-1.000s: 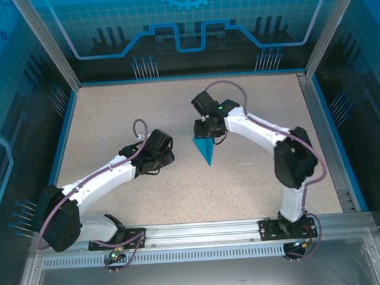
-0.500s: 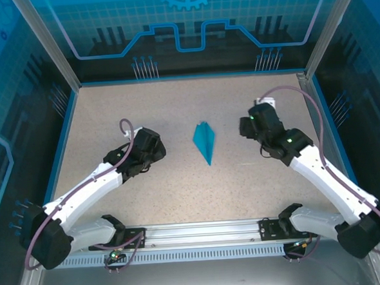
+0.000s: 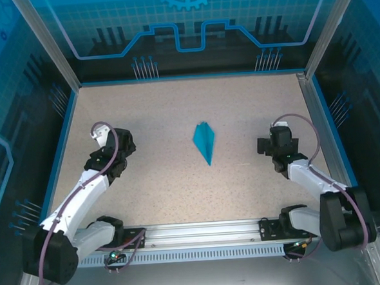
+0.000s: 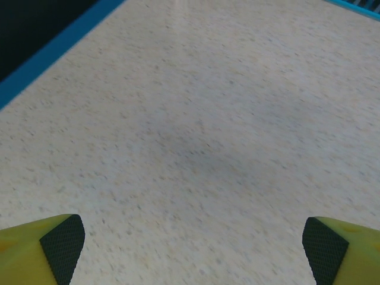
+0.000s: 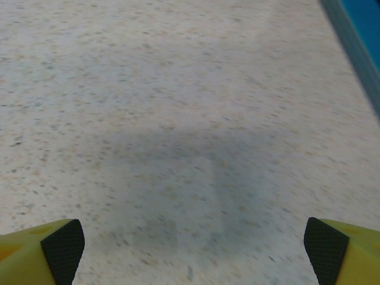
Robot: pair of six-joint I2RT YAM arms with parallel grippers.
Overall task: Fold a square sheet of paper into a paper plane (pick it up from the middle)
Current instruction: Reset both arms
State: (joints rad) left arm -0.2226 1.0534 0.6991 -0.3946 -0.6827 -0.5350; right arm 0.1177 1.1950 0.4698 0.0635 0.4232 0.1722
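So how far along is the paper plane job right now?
Folding looks done: the paper plane lies as a pointed dart in the middle of the table. Nothing is in hand: the left gripper and right gripper are both open, well apart from it. Nothing obvious seems left.

From above, the table [image 3: 175, 111] is bright and evenly lit, with a cool blue cast from the walls [image 3: 189, 20] along the top and sides of the frame; focus is sharp, and the paper plane [image 3: 204, 140] at centre casts barely any shadow. Both wrist views are softer and slightly smeared, most at the upper edges and lower corners. A faint grey shadow sits mid-frame in the left wrist view, and a darker, wider one at centre and lower centre of the right.
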